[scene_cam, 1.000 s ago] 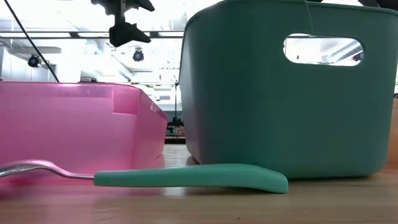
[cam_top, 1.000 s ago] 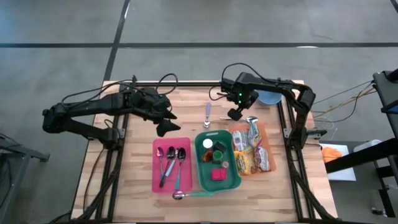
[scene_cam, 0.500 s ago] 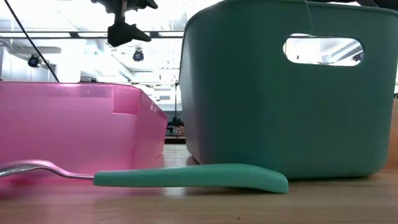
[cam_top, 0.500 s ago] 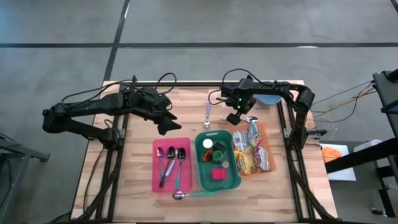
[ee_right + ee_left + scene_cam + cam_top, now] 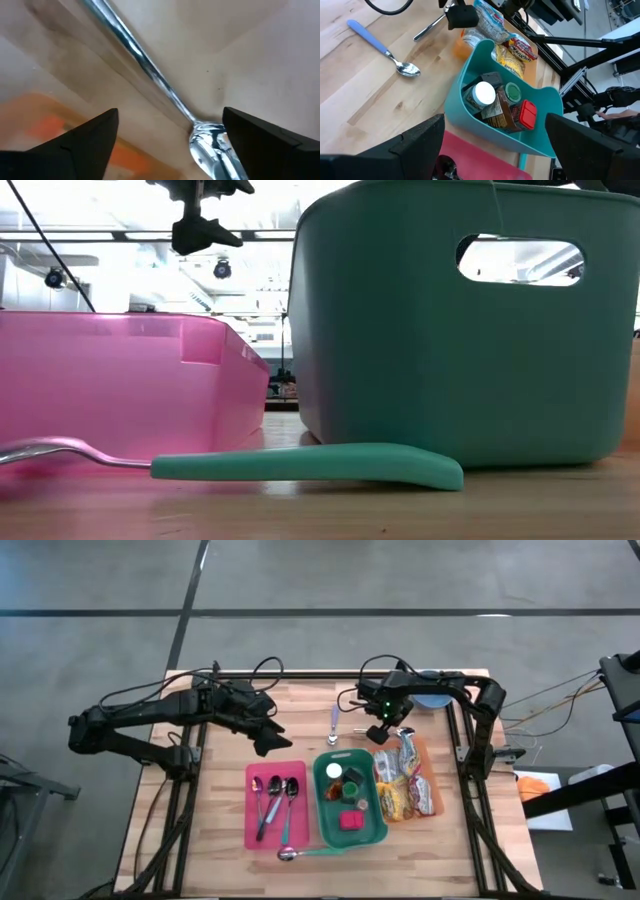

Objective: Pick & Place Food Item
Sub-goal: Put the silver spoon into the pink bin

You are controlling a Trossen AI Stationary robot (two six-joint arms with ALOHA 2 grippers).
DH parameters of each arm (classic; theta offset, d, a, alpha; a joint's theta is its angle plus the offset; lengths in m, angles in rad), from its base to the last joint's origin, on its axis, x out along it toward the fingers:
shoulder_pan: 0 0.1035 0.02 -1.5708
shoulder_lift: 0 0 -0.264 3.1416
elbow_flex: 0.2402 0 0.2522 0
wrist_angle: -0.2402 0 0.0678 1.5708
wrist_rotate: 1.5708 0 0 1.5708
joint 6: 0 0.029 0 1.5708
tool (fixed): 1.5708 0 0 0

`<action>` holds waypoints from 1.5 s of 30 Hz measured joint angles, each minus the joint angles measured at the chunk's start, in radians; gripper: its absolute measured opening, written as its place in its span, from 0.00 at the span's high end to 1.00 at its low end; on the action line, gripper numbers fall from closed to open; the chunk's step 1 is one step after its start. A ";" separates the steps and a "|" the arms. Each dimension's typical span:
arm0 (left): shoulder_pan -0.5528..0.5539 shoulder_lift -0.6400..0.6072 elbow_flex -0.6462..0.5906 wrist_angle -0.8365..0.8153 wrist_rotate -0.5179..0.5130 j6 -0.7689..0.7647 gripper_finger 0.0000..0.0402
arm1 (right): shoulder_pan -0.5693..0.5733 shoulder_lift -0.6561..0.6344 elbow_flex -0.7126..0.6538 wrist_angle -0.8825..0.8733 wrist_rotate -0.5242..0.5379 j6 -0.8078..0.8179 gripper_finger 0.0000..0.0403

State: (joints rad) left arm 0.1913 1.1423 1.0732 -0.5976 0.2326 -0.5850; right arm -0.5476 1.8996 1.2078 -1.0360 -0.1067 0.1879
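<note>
1. Teal plastic fills most of the low view: the wall of the teal bin (image 5: 450, 330) blocks the right side of the frame, so nothing inside it shows from there.
2. In the high view the same bin sits at lower centre of the table (image 5: 230, 850), between the pink tray (image 5: 252, 830) on its left and the orange tray (image 5: 428, 755) on its right.
3. The food packets (image 5: 405, 785) lie piled in the orange tray; their labels are too small to read.
4. The right gripper (image 5: 379, 732) is just above the upper left corner of the orange tray, fingers spread apart with a metal spoon between them.
5. Its wrist view is very close: a metal spoon (image 5: 150, 75) runs diagonally across bare wood, its bowl cut off at the lower right edge, and an orange blur sits at lower left.
6. The left gripper (image 5: 268, 745) hangs over bare wood left of centre, above the pink tray, fingers wide apart and empty.
7. The left wrist view shows small jars and packets crowded in the bin; what each one is cannot be made out.
8. A blue-handled spoon (image 5: 333, 724) lies just above the bin in the high view.
9. Four spoons (image 5: 274, 798) rest in the pink tray.
10. A teal-handled spoon (image 5: 300, 465) lies along the table's front edge, its bowl partly cut off at the left of the low view.
</note>
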 joint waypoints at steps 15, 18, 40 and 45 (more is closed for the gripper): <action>0.000 0.000 0.000 0.000 0.000 -0.025 0.14 | -0.002 -0.002 -0.049 0.045 -0.037 0.020 0.59; 0.000 0.000 0.000 0.000 0.000 -0.025 0.14 | -0.002 -0.002 -0.049 0.047 -0.036 0.022 0.66; 0.000 0.000 0.000 0.000 0.000 -0.026 0.14 | 0.000 0.000 -0.048 0.054 -0.029 0.037 0.96; 0.000 0.000 0.000 0.000 0.000 -0.026 0.14 | 0.000 -0.002 -0.016 0.066 -0.030 0.041 0.97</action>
State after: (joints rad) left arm 0.1913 1.1423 1.0729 -0.5976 0.2329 -0.6109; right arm -0.5472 1.8980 1.1918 -0.9703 -0.1364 0.2290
